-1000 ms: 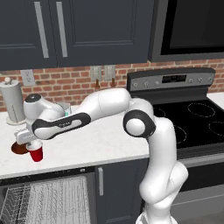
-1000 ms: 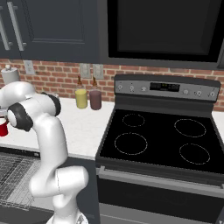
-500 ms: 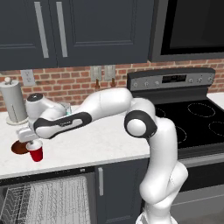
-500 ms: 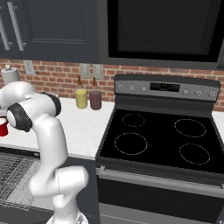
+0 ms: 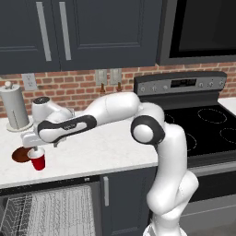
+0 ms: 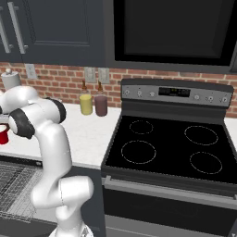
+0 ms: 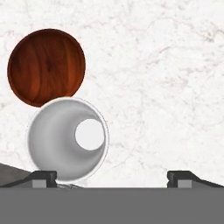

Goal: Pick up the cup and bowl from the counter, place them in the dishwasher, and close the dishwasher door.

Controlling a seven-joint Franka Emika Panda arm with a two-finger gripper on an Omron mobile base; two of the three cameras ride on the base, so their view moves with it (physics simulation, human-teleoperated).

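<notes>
From the left of the left base view, one paper-towel holder stands at the back of the counter, and in front of it lies the one bowl, a shallow dark reddish-brown dish. Just right of the bowl, and seemingly touching its edge, stands the one cup, red, tapered and upright, near the counter's front edge. The gripper hangs directly over the cup's rim. In the hand view the bowl shows a wood-like grain and the cup a white inside; the gripper has its jaws spread wide and holds nothing. The left fingertip sits at the cup's lower rim and the right one stands well clear over bare marble, so the cup lies off to the left of the gap's middle. Below the counter the dishwasher shows its grey wire rack. Farther right, in the right base view, two bottles stand side by side by the brick wall: a yellow bottle and a purple bottle. Then comes one black stove top with four rings
</notes>
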